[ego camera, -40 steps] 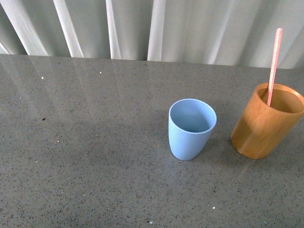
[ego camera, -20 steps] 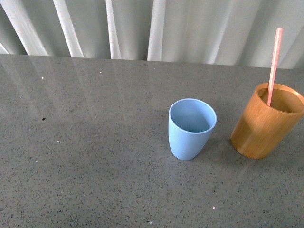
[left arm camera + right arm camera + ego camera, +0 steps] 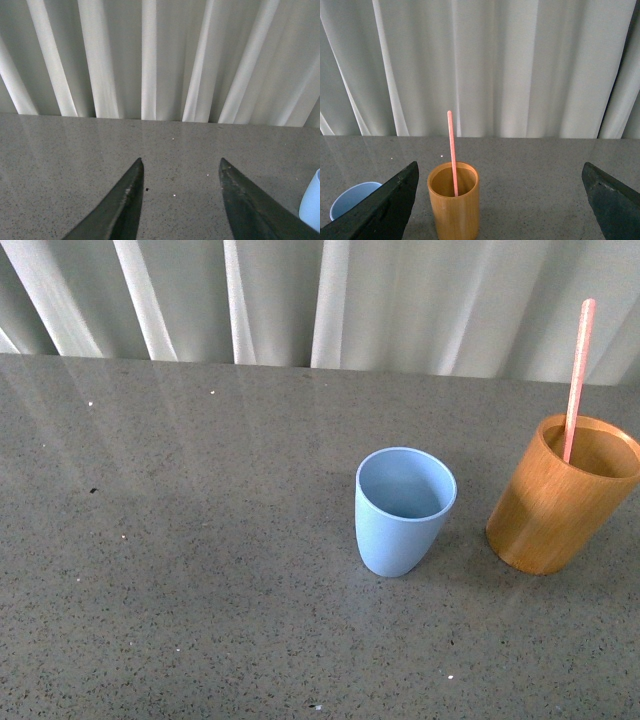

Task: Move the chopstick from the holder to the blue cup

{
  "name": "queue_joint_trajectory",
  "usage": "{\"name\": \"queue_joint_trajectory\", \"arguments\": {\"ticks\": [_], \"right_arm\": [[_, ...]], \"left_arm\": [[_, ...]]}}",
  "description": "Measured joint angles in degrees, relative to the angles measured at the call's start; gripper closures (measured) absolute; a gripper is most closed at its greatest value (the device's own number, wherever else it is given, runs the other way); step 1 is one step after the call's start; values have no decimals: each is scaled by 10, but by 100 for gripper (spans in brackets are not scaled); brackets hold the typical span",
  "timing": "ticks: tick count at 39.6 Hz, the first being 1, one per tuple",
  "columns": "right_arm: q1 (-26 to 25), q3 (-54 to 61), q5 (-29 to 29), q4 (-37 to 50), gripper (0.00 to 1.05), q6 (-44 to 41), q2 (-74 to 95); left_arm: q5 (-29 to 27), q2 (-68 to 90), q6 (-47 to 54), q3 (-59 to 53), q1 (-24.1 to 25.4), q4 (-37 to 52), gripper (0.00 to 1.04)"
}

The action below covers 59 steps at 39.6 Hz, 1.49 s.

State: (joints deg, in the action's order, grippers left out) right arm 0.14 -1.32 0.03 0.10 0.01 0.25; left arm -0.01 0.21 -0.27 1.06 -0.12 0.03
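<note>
Right wrist view: right fingers (image 3: 390, 207) spread wide, empty; chopstick (image 3: 452, 150) upright in the holder (image 3: 454, 210) ahead between them, blue cup (image 3: 350, 197) beside it. Left fingers (image 3: 125, 200) gape empty too. Approach stage, I'd say: next, close in and pinch the chopstick above the holder's rim.

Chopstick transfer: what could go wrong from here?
1. The chopstick is thin and free in the wide holder; the open right gripper could close off-centre, miss it, or shove the holder.
2. It is much taller than the blue cup, whose base narrows; once dropped in, it might tip the cup.
</note>
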Motion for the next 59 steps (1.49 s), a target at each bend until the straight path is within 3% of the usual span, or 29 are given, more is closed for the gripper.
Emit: {"name": "queue_joint_trajectory", "arguments": {"ticks": [3,10,12,14,17,30,35,49,59], "right_arm": [[0,0,0,0,10,0,0],[0,0,1,0,10,0,0],[12,-16,48,-48,10,8,23],[21,-40,95,-93,10,12,78],[21,-57,95,-74,10,9,173],[6,-107,-22,216,10,-64,551],[4,-128,-40,307,10,-75,659],[0,-189,-65,462,10,-61,845],[12,-236,-72,496,10,-46,918]], "left_arm": [[0,0,0,0,0,0,41],[0,0,0,0,0,0,10],[0,0,0,0,0,0,5],[0,0,0,0,0,0,7],[0,0,0,0,0,0,7],[0,0,0,0,0,0,7],[0,0,0,0,0,0,7],[0,0,0,0,0,0,7],[0,0,0,0,0,0,7]]}}
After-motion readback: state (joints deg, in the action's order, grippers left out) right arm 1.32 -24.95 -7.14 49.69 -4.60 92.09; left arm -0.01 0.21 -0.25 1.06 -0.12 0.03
